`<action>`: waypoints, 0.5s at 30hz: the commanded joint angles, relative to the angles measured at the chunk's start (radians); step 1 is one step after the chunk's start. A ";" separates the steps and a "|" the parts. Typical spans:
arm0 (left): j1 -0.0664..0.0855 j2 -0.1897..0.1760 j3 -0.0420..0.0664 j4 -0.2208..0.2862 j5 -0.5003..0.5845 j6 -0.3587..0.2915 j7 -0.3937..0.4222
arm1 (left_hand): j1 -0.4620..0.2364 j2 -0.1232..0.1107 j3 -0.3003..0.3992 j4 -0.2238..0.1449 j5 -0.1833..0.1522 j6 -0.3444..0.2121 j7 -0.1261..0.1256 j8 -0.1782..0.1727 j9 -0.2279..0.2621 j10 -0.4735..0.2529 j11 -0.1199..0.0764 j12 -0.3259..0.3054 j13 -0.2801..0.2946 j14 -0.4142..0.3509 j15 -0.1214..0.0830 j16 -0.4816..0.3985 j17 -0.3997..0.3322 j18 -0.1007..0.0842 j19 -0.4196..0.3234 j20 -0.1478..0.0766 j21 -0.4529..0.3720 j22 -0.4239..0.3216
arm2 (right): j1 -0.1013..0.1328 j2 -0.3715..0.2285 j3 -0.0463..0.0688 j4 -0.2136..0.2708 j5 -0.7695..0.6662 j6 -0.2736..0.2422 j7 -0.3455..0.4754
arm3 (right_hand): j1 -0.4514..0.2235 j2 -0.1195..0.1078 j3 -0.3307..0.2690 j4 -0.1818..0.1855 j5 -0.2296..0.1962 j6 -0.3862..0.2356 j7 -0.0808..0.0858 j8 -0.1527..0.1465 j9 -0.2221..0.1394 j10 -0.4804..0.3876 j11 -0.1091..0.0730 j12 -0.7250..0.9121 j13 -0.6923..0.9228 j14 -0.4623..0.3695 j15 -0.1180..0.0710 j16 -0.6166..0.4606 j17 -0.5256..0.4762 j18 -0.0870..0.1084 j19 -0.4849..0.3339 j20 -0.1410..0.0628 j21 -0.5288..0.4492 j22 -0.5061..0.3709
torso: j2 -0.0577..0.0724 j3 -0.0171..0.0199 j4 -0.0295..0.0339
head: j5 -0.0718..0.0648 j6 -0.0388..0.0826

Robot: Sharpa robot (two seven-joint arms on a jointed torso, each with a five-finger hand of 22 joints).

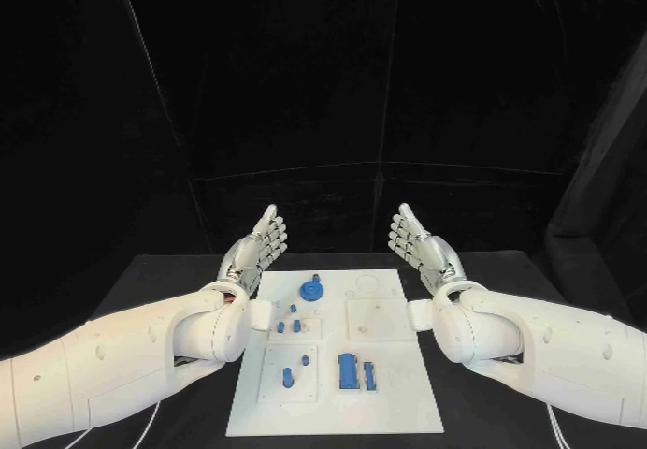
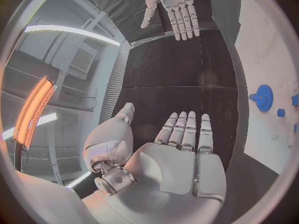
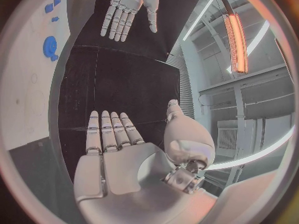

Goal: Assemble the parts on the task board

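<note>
Both hands, left hand (image 1: 255, 250) and right hand (image 1: 421, 248), flank the task board (image 1: 391, 393), fingers straight, holding nothing; best approach the blue gear (image 1: 311, 291) from above

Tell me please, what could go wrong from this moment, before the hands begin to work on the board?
1. Both hands are open: the left hand and right hand flank the task board, so reaching inward might nudge it.
2. The small blue parts lie near the gear-like blue part; fingers may knock a neighbour.
3. The tall blue part could perhaps tip if brushed.
</note>
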 commanded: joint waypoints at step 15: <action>-0.014 -0.012 0.018 0.062 -0.042 -0.213 0.039 | -0.265 0.001 -0.125 0.001 -0.004 -0.209 -0.011 -0.008 -0.002 -0.221 -0.011 -0.007 -0.002 -0.194 -0.006 -0.071 -0.020 -0.052 -0.161 -0.071 -0.030 -0.076 | 0.001 -0.003 0.002 0.012 0.059 -0.094 0.056 | -0.294 -0.011 0.048 0.017 -0.011 -0.211 -0.013 -0.007 -0.005 -0.232 -0.005 -0.006 -0.002 -0.244 -0.002 -0.005 -0.003 -0.061 -0.232 -0.028 -0.011 -0.006 | 0.000 0.0004 0.0004 | 0.000 0.000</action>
